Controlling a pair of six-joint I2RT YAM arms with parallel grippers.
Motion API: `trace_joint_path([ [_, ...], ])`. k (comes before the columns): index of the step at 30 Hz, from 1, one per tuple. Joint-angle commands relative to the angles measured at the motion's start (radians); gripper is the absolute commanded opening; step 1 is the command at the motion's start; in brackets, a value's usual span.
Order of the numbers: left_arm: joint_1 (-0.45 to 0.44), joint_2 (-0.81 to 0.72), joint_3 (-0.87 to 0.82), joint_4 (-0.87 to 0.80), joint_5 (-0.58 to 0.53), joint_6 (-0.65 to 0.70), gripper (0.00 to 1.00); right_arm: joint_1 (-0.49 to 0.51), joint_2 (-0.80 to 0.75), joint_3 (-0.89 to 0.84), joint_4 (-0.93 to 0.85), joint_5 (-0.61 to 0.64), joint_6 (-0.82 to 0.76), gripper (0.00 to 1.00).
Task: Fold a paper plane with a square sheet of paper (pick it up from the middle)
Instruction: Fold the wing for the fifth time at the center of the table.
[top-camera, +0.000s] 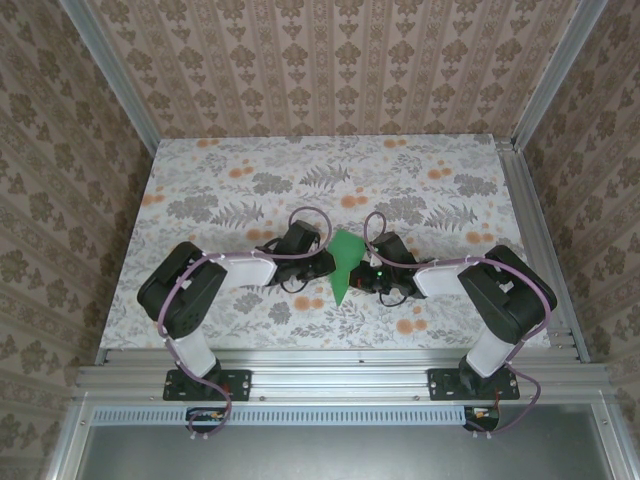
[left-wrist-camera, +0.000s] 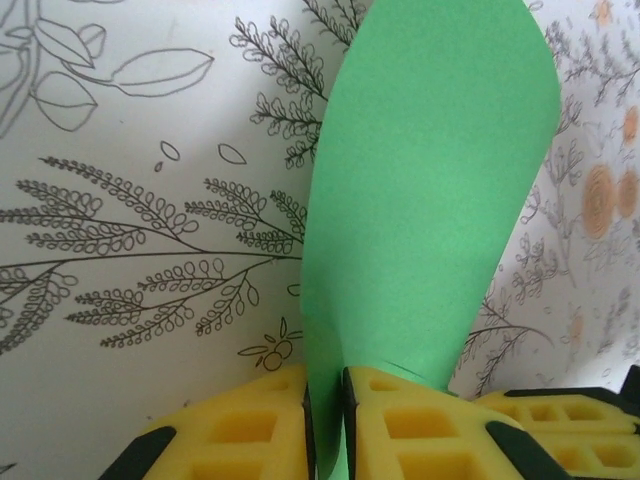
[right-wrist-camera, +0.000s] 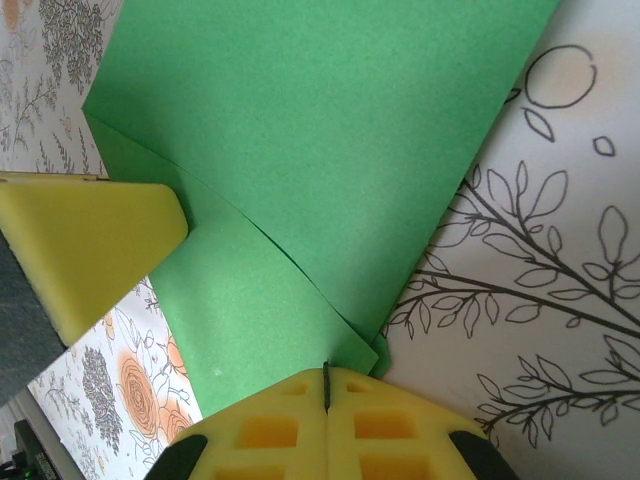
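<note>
Green paper (top-camera: 345, 262), folded to a narrow wedge, sits over the floral-print table (top-camera: 250, 170). The left gripper (top-camera: 322, 266) nips the paper's left side, jaws narrow on the sheet. The right gripper (top-camera: 368, 274) pinches its right edge, jaws tight together. Beyond the paper, patterned wallpaper (top-camera: 330, 60) boxes everything in on three sides.

In both wrist views the folded green paper (left-wrist-camera: 420, 200) is cut off by the top edge and its lower end hidden between the fingers of the left claw (left-wrist-camera: 325, 430) and right claw (right-wrist-camera: 327, 400), by which its flanks are covered overhead.
</note>
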Motion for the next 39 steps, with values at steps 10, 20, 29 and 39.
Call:
trace_joint_path([
  [10,-0.047,-0.008,0.127,-0.215,-0.08,0.156,0.11,-0.015,0.021,-0.036,-0.159,0.074,-0.029,0.0],
  [20,-0.068,0.028,0.156,-0.165,-0.013,0.141,0.11,-0.026,0.005,-0.039,-0.161,0.07,-0.035,0.0],
  [29,-0.089,0.081,0.199,-0.158,0.027,0.144,0.11,-0.027,0.001,-0.048,-0.146,0.069,-0.033,0.0],
  [39,-0.096,0.116,0.212,-0.14,0.038,0.133,0.11,-0.029,-0.006,-0.054,-0.126,0.062,-0.031,0.0],
])
